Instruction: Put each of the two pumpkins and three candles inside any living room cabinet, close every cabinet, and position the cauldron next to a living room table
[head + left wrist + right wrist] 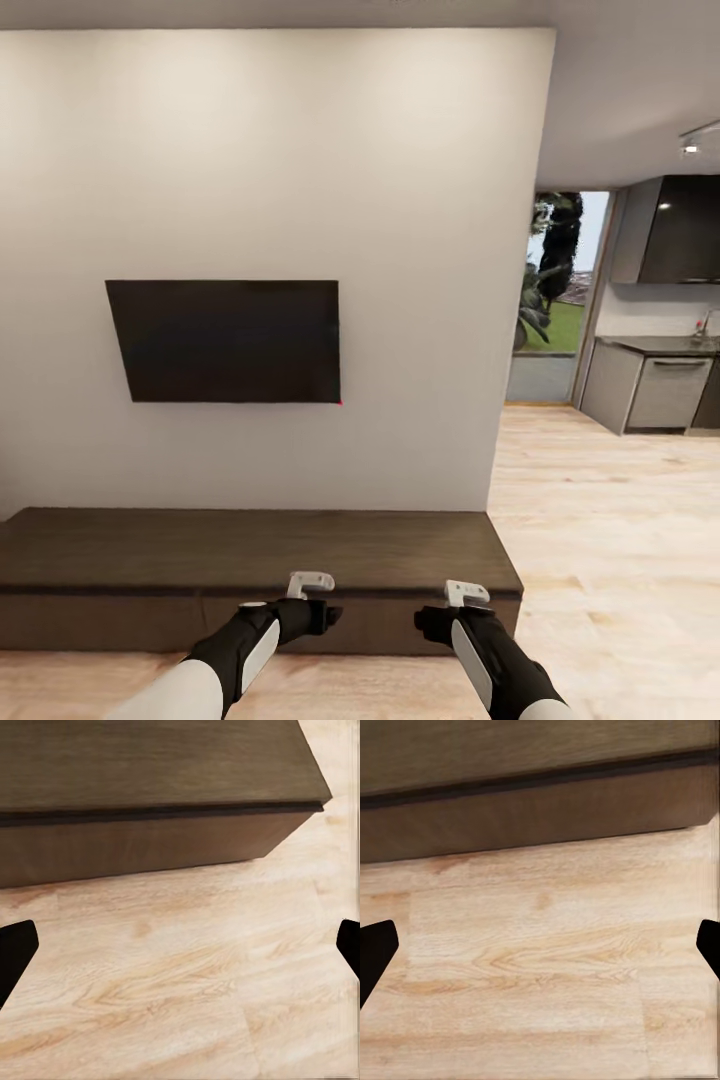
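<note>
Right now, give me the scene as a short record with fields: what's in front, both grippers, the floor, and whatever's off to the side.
front: cabinet, long, low, dark wood, against a white wall
cabinet state: fronts look flush, nothing on top
above cabinet: dark screen on the wall
left gripper: open, empty, over floor before the cabinet
right gripper: open, empty, over floor before the cabinet
floor: pale wood planks
right side: kitchen units and a glass door with greenery outside
</note>
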